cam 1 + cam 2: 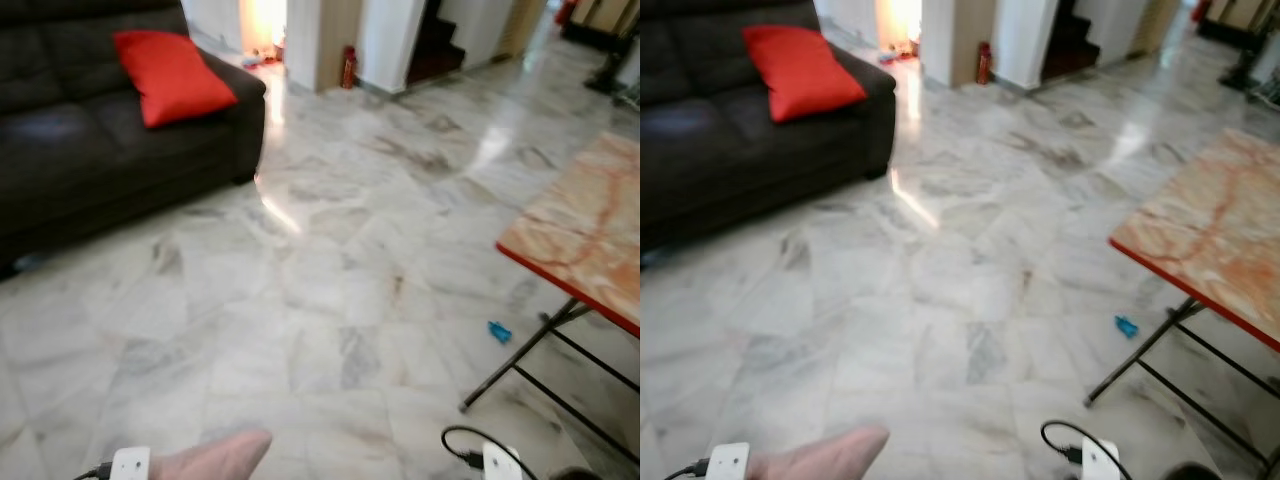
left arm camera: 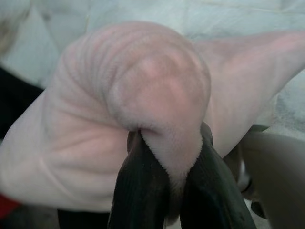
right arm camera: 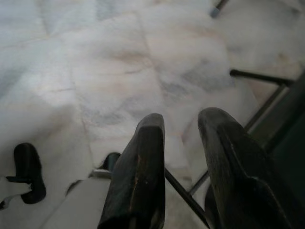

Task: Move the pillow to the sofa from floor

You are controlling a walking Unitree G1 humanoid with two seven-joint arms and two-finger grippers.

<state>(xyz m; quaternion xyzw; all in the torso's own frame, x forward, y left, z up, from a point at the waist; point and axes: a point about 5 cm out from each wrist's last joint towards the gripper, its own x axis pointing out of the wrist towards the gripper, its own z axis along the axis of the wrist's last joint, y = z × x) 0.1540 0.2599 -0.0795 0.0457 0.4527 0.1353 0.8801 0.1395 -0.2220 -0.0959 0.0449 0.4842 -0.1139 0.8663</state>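
Note:
A pale pink pillow shows at the bottom edge of the left eye view, just in front of me and low. In the left wrist view my left gripper is shut on a bunched fold of the pink pillow, its fabric pinched between the two black fingers. The dark sofa stands at the far left across the floor, with a red cushion leaning on its seat. My right gripper hangs over the marble floor, its fingers slightly apart and holding nothing.
A folding table with an orange marbled top and thin black legs stands at the right. A small blue object lies on the floor by it. Open marble floor stretches toward the sofa. A red extinguisher stands by the far wall.

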